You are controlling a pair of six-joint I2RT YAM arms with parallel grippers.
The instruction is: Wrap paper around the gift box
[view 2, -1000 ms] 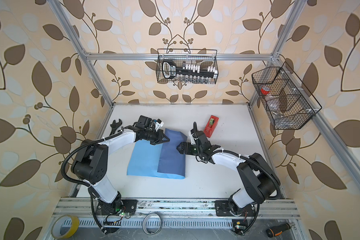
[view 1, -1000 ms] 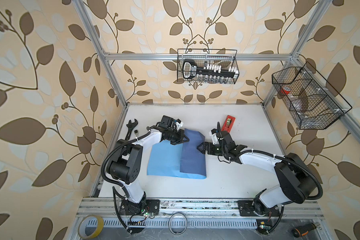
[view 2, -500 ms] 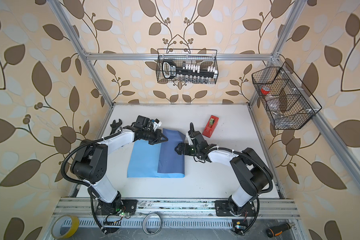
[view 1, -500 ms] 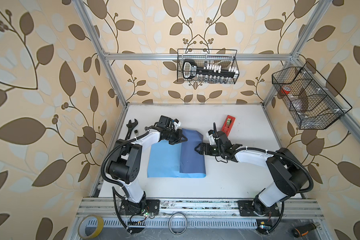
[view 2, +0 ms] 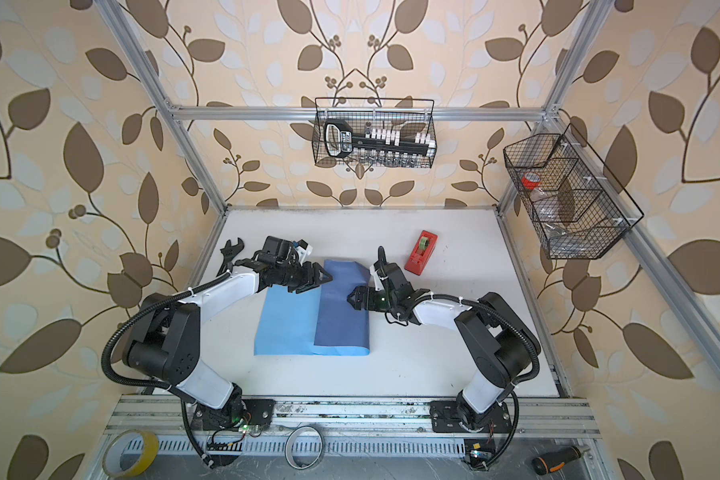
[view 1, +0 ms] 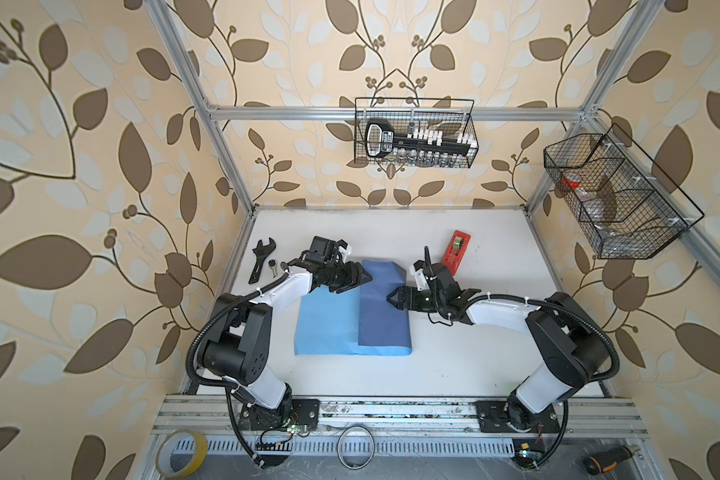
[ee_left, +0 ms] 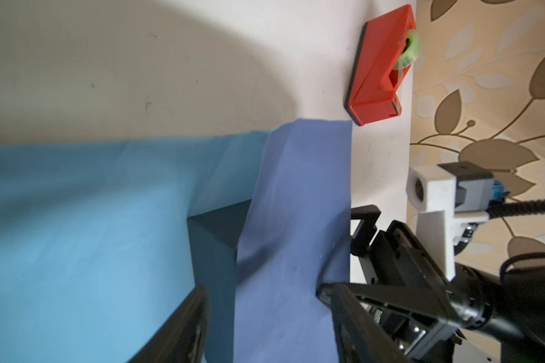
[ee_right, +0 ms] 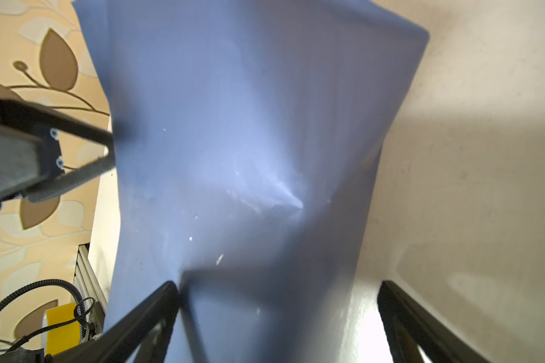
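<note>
Gift box [ee_left: 213,239]: one dark corner pokes out from under the slate-blue flap [view 1: 383,316], rest hidden. It sits on the light-blue face of the paper [view 1: 327,324], between the two grippers. L gripper [view 1: 362,276] is low at that corner, fingers spread w/ box edge and flap between them, pinching nothing. R gripper [view 1: 391,298] is opposite, at the flap's right edge, jaws also wide. One finger looks to rest on the flap, the other over bare table [view 1: 474,353]; contact not certain. Flap lies loose, slight bulge. Further out: red tape dispenser [view 1: 456,252] just behind R arm, wrench [view 1: 260,259] far L, neither in play. My read of the step: first side is over the box, second side to come. To do it well, R should press the flap flat on the lid near the crease so it can't spring back. L should take the free light-blue edge, lift it and pull it taut across, crease tight on box edge, overlap square. Slow pull, since the sheet is thin and the box may slide.
</note>
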